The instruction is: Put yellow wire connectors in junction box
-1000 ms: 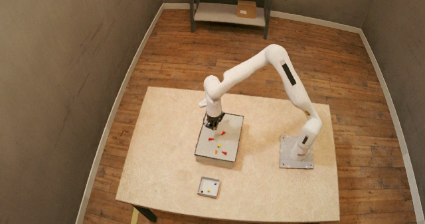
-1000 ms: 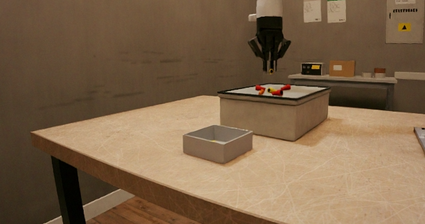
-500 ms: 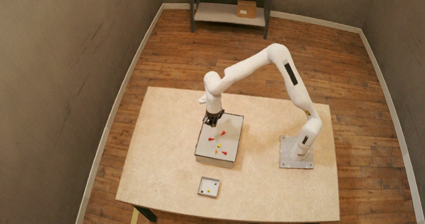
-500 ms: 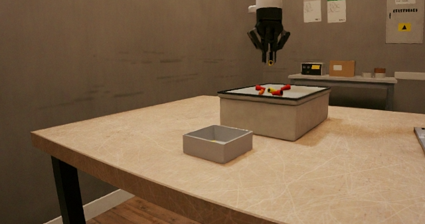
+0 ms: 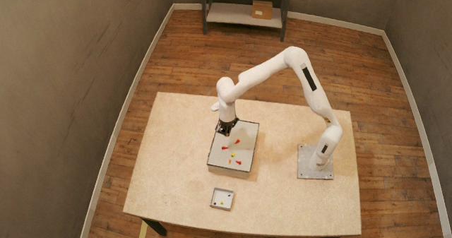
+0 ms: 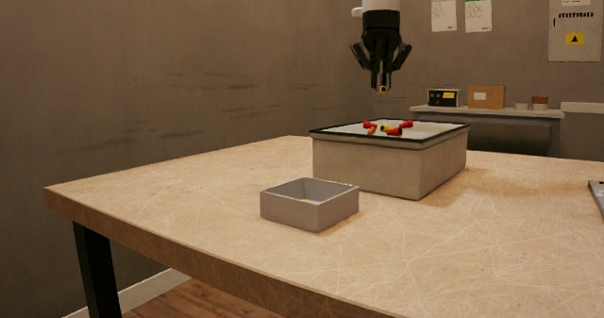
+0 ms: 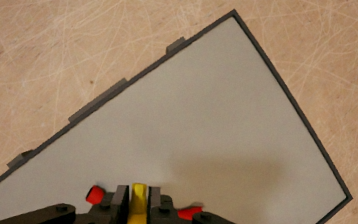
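My gripper [image 5: 226, 132] [image 6: 383, 87] [image 7: 138, 201] is shut on a yellow wire connector [image 6: 383, 90] [image 7: 139, 198] and holds it well above the back left part of the tool case's lid [image 5: 247, 128] [image 6: 425, 129] [image 7: 205, 125]. On the lid lie another yellow connector [image 5: 233, 155] [image 6: 385, 127], an orange one [image 5: 229, 161] and red ones [image 5: 224, 147] [image 6: 406, 124] [image 7: 96, 193]. The steel junction box [image 5: 212, 195] [image 6: 309, 207] stands on the table in front of the case. A yellow connector [image 5: 221, 203] lies inside it.
The arm's base plate [image 5: 311, 160] is bolted to the table right of the case. A shelf table [image 5: 247, 15] with a cardboard box [image 5: 262, 9] stands by the back wall. Walls close in on the left and right.
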Available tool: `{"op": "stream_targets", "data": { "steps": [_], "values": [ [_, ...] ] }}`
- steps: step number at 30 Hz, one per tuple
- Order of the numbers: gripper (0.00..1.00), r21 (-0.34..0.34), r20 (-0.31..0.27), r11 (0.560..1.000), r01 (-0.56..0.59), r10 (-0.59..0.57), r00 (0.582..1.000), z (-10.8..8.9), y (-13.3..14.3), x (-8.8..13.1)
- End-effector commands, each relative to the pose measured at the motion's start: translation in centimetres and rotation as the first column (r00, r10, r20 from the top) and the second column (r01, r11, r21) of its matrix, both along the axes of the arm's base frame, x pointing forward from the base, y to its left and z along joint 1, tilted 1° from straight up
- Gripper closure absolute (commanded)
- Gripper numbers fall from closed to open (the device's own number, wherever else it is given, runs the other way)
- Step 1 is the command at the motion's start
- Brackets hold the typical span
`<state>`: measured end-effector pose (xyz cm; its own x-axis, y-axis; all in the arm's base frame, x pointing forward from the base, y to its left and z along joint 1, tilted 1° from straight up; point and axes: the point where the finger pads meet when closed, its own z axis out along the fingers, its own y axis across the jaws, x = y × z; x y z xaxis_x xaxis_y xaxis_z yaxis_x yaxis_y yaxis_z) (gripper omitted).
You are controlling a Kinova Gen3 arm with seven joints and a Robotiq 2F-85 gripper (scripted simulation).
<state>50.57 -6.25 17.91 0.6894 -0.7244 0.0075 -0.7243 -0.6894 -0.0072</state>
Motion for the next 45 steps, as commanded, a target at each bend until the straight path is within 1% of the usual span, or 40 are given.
{"op": "stream_targets", "data": {
  "steps": [1, 5, 9, 11, 26, 28, 33, 38, 42, 45],
  "values": [
    [0.82, -0.001, 0.002, 1.000, -0.008, 0.008, 1.000, 0.1, 1.4, 0.1],
    [0.82, -0.001, 0.002, 1.000, -0.008, 0.008, 1.000, 0.1, 3.5, 0.2],
    [0.82, -0.001, 0.002, 1.000, -0.008, 0.008, 1.000, 0.1, 6.3, 0.3],
    [0.82, -0.001, 0.002, 1.000, -0.008, 0.008, 1.000, 0.1, 6.3, 0.3],
    [0.82, -0.001, 0.002, 1.000, -0.008, 0.008, 1.000, 0.1, 19.6, 0.8],
    [0.82, -0.001, 0.002, 1.000, -0.008, 0.008, 1.000, 0.1, 19.6, 0.8],
    [0.82, -0.001, 0.002, 1.000, -0.008, 0.008, 1.000, 0.1, 23.2, 1.0],
    [0.82, -0.001, 0.002, 1.000, -0.008, 0.008, 1.000, 0.1, 25.8, 1.1],
    [0.82, -0.001, 0.002, 1.000, -0.008, 0.008, 1.000, 0.1, 27.1, 1.1],
    [0.82, -0.001, 0.002, 1.000, -0.008, 0.008, 1.000, 0.1, 27.3, 1.1]
  ]
}}
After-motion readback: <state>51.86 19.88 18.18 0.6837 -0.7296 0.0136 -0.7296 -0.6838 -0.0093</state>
